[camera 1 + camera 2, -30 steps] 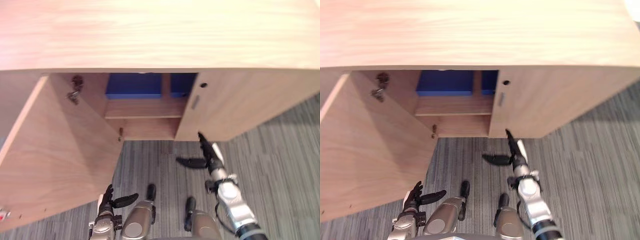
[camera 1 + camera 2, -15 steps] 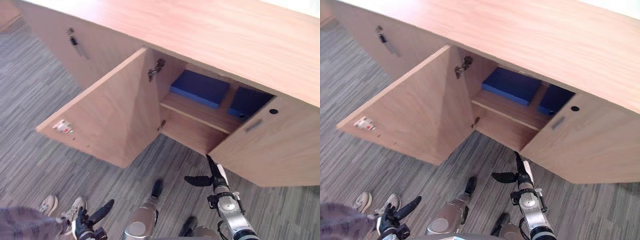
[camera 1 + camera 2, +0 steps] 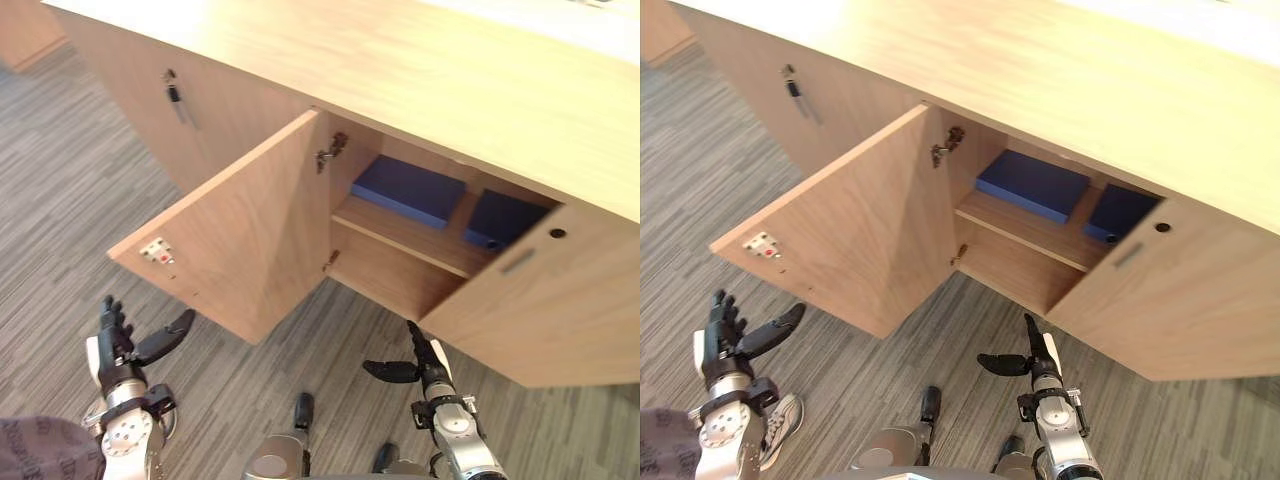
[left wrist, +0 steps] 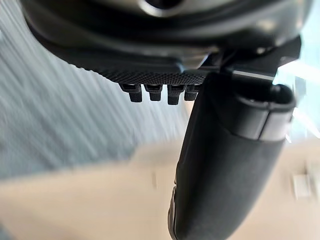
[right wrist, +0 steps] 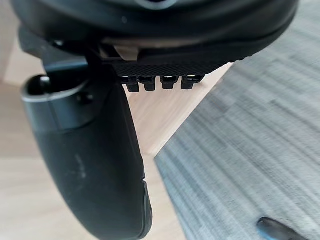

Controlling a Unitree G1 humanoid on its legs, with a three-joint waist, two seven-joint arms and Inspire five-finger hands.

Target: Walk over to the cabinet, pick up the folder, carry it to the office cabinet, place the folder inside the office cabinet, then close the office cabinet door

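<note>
The blue folder [image 3: 408, 190] lay flat on the shelf [image 3: 395, 230] inside the office cabinet [image 3: 400, 60], its door [image 3: 245, 235] swung wide open, while the left hand [image 3: 112, 350] and right hand [image 3: 428, 372] hovered above the carpet [image 3: 60, 220] with fingers straight, holding nothing.

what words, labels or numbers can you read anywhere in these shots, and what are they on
Nothing here can be read.
The white patch with red marks, near the outer edge of the open cabinet door: too small to read.
The blue folder on the shelf inside: no print shows on it.
</note>
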